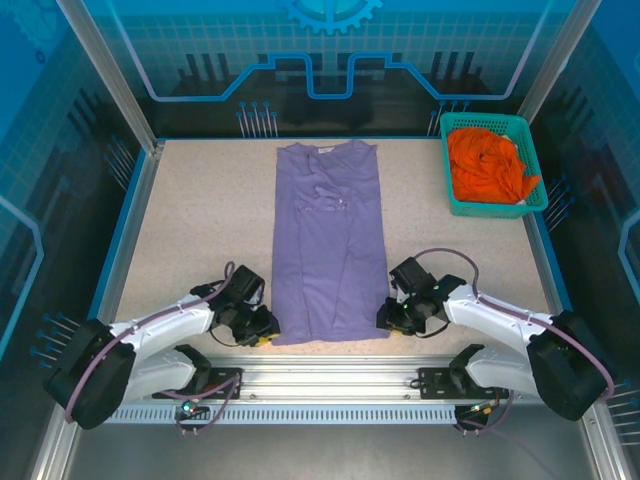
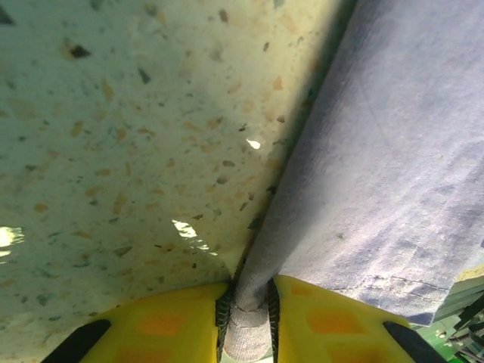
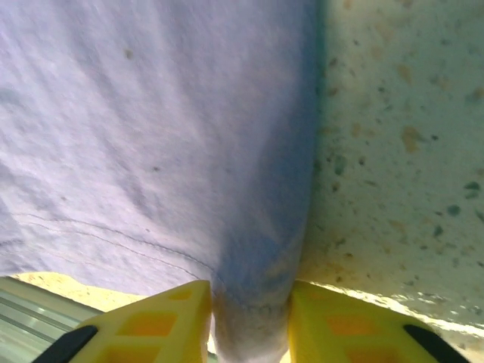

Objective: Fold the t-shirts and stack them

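Biting down at the near edge: closing on the purple shirt at its left hem corner with the left gripper, cloth not yet tight in its bite. Closing on the right hem corner with the right gripper, grip not yet firm. Lying flat and narrow up the middle of the table, sleeves folded in, collar far. Judging the side folds done, the hem-to-collar fold only beginning. Sitting crumpled in the basket far right: orange shirt, unfolded, nothing stacked yet.
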`<state>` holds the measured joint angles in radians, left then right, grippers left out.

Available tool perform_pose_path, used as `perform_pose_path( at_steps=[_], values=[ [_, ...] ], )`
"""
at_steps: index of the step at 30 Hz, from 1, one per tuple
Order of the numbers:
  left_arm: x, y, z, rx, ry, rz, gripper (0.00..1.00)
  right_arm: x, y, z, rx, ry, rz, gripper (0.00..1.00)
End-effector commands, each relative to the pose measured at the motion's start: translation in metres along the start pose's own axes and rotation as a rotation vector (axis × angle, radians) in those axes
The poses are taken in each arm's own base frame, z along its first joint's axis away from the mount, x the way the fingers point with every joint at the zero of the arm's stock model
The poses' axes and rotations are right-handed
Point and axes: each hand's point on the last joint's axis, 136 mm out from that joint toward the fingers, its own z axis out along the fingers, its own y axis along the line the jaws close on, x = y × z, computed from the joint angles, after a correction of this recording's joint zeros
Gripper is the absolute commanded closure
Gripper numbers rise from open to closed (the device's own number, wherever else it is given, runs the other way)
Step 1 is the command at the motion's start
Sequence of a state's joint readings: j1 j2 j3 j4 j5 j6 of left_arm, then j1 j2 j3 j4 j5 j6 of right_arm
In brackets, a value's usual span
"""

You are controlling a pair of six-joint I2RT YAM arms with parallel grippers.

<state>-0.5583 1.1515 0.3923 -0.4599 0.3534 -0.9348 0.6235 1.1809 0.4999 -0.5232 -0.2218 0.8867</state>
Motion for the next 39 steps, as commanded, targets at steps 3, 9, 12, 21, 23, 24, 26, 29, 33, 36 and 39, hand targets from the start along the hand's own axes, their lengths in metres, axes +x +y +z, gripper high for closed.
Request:
perform_pose_path(
  at_steps=[3,9,12,21,23,24,26,29,33,36,39],
  values=[
    [-0.008,-0.017,0.009,0.052,-0.025,0.100,0.84,-0.003,0.007,0.004,-0.001,0.012,-0.020,0.79],
    [-0.011,-0.015,0.000,-0.005,-0.049,0.138,1.00,0.006,-0.013,0.008,0.093,0.051,0.000,0.94],
    [-0.006,-0.003,-0.002,-0.057,-0.042,0.149,1.00,0.016,-0.026,0.008,0.146,0.083,0.006,1.00],
    [0.023,0.017,-0.019,-0.076,-0.025,0.131,1.00,0.063,-0.039,0.011,0.183,0.161,-0.008,1.00],
    [0.026,0.015,-0.024,-0.058,-0.025,0.130,1.00,0.066,-0.036,0.006,0.182,0.145,-0.009,1.00],
    [0.027,0.013,-0.027,-0.046,-0.031,0.129,1.00,0.066,-0.033,0.004,0.172,0.135,-0.008,1.00],
    [0.026,0.005,-0.035,-0.021,-0.047,0.134,1.00,0.062,-0.025,-0.003,0.146,0.107,-0.008,1.00],
    [0.021,-0.018,-0.050,0.036,-0.080,0.145,1.00,0.045,-0.008,-0.025,0.109,0.008,-0.018,1.00],
    [-0.001,-0.060,-0.079,0.098,-0.163,0.171,1.00,0.011,0.017,-0.057,0.003,-0.111,0.019,1.00],
    [-0.028,-0.090,-0.099,0.155,-0.216,0.160,1.00,-0.024,0.029,-0.081,-0.072,-0.192,0.067,1.00],
    [-0.061,-0.114,-0.114,0.186,-0.260,0.146,1.00,-0.061,0.038,-0.099,-0.120,-0.245,0.105,1.00]
  ],
)
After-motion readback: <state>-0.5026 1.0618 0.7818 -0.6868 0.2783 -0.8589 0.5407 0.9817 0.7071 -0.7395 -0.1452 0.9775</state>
